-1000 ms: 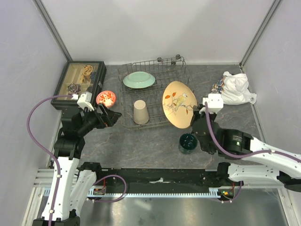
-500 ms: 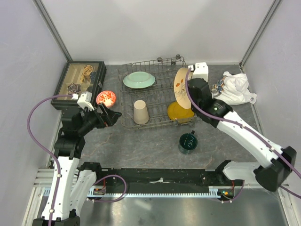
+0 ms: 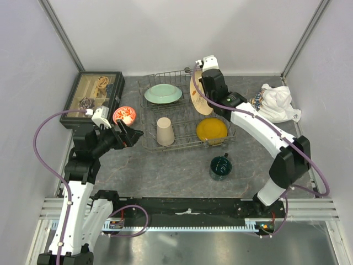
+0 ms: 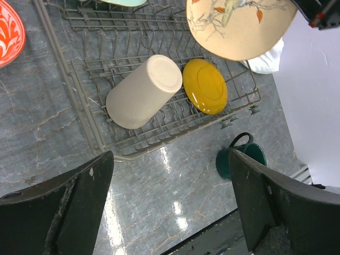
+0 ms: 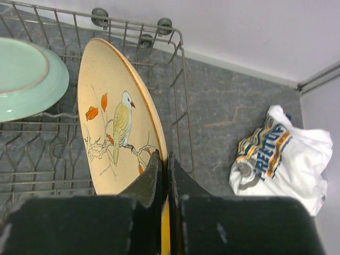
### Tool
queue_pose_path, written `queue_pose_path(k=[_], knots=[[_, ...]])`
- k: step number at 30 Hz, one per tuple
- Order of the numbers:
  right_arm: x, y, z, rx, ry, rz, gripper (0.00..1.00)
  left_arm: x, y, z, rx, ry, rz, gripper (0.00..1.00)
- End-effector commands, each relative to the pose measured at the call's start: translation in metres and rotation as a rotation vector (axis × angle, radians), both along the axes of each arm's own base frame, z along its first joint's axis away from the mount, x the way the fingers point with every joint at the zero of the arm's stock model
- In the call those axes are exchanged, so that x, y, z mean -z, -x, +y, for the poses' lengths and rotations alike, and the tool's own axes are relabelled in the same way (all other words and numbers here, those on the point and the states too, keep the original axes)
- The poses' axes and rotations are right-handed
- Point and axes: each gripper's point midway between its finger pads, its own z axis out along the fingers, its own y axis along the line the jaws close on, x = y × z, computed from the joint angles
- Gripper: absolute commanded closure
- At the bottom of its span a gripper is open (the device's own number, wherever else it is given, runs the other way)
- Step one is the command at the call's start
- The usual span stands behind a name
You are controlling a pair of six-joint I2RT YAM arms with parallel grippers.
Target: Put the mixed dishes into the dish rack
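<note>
The right gripper (image 5: 163, 162) is holding the tan bird plate (image 5: 114, 125) on edge, jaws clamped on its rim, at the back right of the dish rack (image 3: 182, 113), perhaps resting in it. The left gripper (image 4: 170, 191) is hovering, jaws apart.

A dark glass-topped display box (image 3: 94, 96) holding small trinkets sits at the far left of the grey marbled bench (image 3: 171, 168). A crumpled white cloth bundle (image 3: 278, 104) with blue lettering lies far right.
</note>
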Motion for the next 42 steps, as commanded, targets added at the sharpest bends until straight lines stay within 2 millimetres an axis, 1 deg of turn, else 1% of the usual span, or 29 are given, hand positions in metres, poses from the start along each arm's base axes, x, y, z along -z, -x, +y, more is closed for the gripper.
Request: queue_pose_path(k=[1, 2, 3, 4, 5, 6, 7, 9, 11, 12, 13, 14, 15, 16, 17, 18, 23, 24, 26, 27, 30, 32, 34, 35, 36, 41, 42], knots=[[-0.094, -0.028, 0.005, 0.011, -0.056, -0.256, 1.00, -0.020, -0.004, -0.006, 0.028, 0.035, -0.058, 0.05], [-0.096, -0.031, 0.005, 0.018, -0.037, -0.263, 1.00, -0.019, -0.005, -0.007, 0.031, 0.036, -0.055, 0.05], [-0.108, -0.034, 0.005, 0.013, -0.020, -0.290, 1.00, -0.019, -0.006, -0.007, 0.031, 0.036, -0.056, 0.05], [-0.106, -0.038, 0.007, 0.014, -0.001, -0.291, 1.00, -0.019, -0.006, -0.007, 0.034, 0.038, -0.055, 0.05], [-0.110, -0.041, 0.007, 0.012, 0.012, -0.300, 1.00, -0.020, -0.007, -0.008, 0.037, 0.039, -0.057, 0.05], [-0.122, -0.043, 0.006, 0.012, 0.043, -0.325, 1.00, -0.020, -0.008, -0.008, 0.039, 0.040, -0.055, 0.05], [-0.119, -0.049, 0.009, 0.008, 0.068, -0.322, 1.00, -0.020, -0.008, -0.008, 0.041, 0.041, -0.055, 0.05], [-0.127, -0.053, 0.009, -0.009, 0.144, -0.351, 1.00, -0.021, -0.008, -0.009, 0.047, 0.037, -0.058, 0.05], [-0.123, -0.059, 0.010, -0.017, 0.205, -0.368, 1.00, -0.020, -0.009, -0.008, 0.047, 0.032, -0.058, 0.05], [-0.130, -0.062, 0.010, -0.015, 0.215, -0.403, 1.00, -0.020, -0.010, -0.008, 0.049, 0.028, -0.057, 0.05], [-0.126, -0.065, 0.009, -0.024, 0.299, -0.401, 1.00, -0.018, -0.011, -0.008, 0.049, 0.028, -0.051, 0.05], [-0.120, -0.067, 0.010, -0.030, 0.339, -0.397, 1.00, -0.019, -0.010, -0.009, 0.051, 0.027, -0.054, 0.05], [-0.124, -0.069, 0.009, -0.024, 0.355, -0.424, 1.00, -0.018, -0.011, -0.008, 0.048, 0.026, -0.051, 0.05], [-0.119, -0.073, 0.009, -0.031, 0.427, -0.419, 1.00, -0.018, -0.011, -0.009, 0.050, 0.027, -0.047, 0.05], [-0.112, -0.075, 0.009, -0.036, 0.458, -0.413, 1.00, -0.018, -0.011, -0.009, 0.050, 0.028, -0.047, 0.05], [-0.113, -0.076, 0.010, -0.037, 0.475, -0.429, 1.00, -0.017, -0.012, -0.009, 0.050, 0.030, -0.044, 0.05], [-0.093, -0.086, 0.012, -0.083, 0.610, -0.423, 1.00, -0.017, -0.013, -0.009, 0.051, 0.034, -0.040, 0.05], [-0.087, -0.089, 0.013, -0.086, 0.632, -0.419, 1.00, -0.017, -0.013, -0.010, 0.052, 0.035, -0.040, 0.05], [-0.083, -0.092, 0.011, -0.078, 0.675, -0.414, 1.00, -0.016, -0.013, -0.009, 0.053, 0.032, -0.039, 0.05], [-0.077, -0.095, 0.012, -0.082, 0.692, -0.405, 1.00, -0.015, -0.013, -0.009, 0.051, 0.033, -0.037, 0.05], [-0.071, -0.098, 0.013, -0.084, 0.742, -0.402, 1.00, -0.013, -0.013, -0.010, 0.058, 0.037, -0.026, 0.05], [-0.070, -0.100, 0.011, -0.073, 0.770, -0.408, 1.00, -0.015, -0.014, -0.011, 0.062, 0.039, -0.025, 0.05], [-0.064, -0.102, 0.013, -0.084, 0.814, -0.399, 1.00, -0.015, -0.015, -0.011, 0.063, 0.040, -0.025, 0.05], [-0.065, -0.103, 0.014, -0.084, 0.822, -0.407, 1.00, -0.016, -0.015, -0.011, 0.063, 0.040, -0.024, 0.05], [-0.057, -0.106, 0.015, -0.088, 0.836, -0.397, 1.00, -0.016, -0.015, -0.011, 0.062, 0.039, -0.024, 0.05], [-0.045, -0.113, 0.021, -0.102, 0.884, -0.393, 1.00, -0.013, -0.016, -0.011, 0.060, 0.040, -0.017, 0.05], [-0.037, -0.116, 0.021, -0.108, 0.893, -0.383, 1.00, -0.013, -0.016, -0.011, 0.060, 0.040, -0.017, 0.05]])
